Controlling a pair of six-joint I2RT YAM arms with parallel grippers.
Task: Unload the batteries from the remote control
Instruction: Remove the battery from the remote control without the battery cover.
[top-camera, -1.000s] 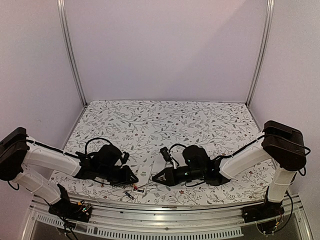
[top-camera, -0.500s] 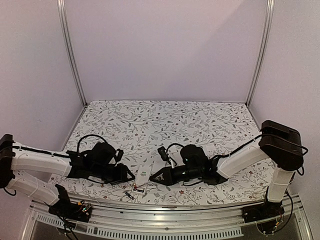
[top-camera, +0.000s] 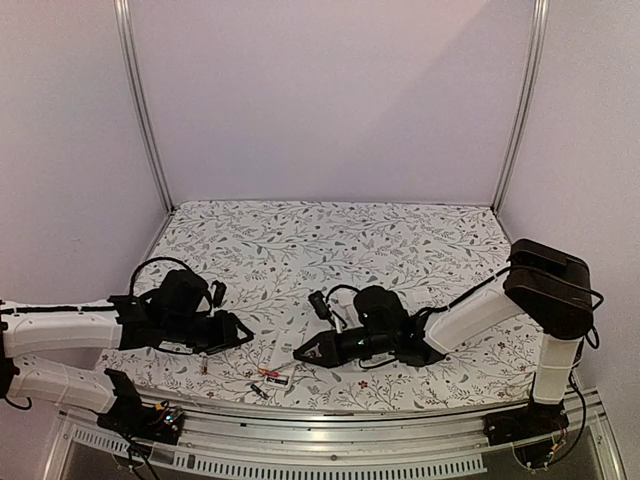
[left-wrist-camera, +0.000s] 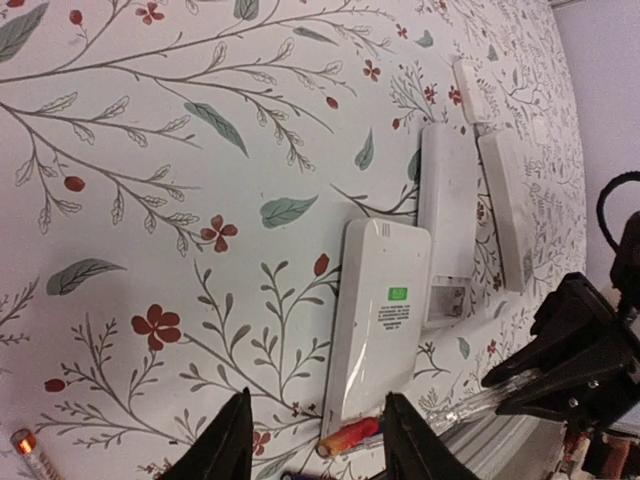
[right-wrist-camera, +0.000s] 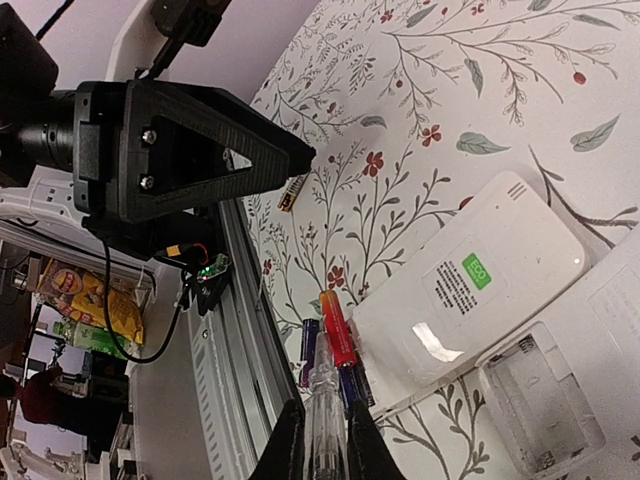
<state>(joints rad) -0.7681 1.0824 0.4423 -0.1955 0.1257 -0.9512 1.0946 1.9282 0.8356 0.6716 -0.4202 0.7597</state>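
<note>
While the left gripper (left-wrist-camera: 318, 405) hangs over the flowered table (left-wrist-camera: 150, 150) with its jaws partly apart and nothing between them, the right gripper (right-wrist-camera: 325, 418) is pinched tight on a thin clear pen-like tool (right-wrist-camera: 322, 385). That tool's tip sits just beside a red-orange battery (right-wrist-camera: 337, 328) and the dark batteries (right-wrist-camera: 308, 368), one dark one still in the battery compartment and the others lying against a white panel (right-wrist-camera: 470, 290) with a green sticker, near the remote control (right-wrist-camera: 560, 380); a lone battery (right-wrist-camera: 292, 193) lies by the left gripper's tip

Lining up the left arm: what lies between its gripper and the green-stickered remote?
A red-orange battery at the near end of the remote, before the left gripper; left wrist view.
</note>
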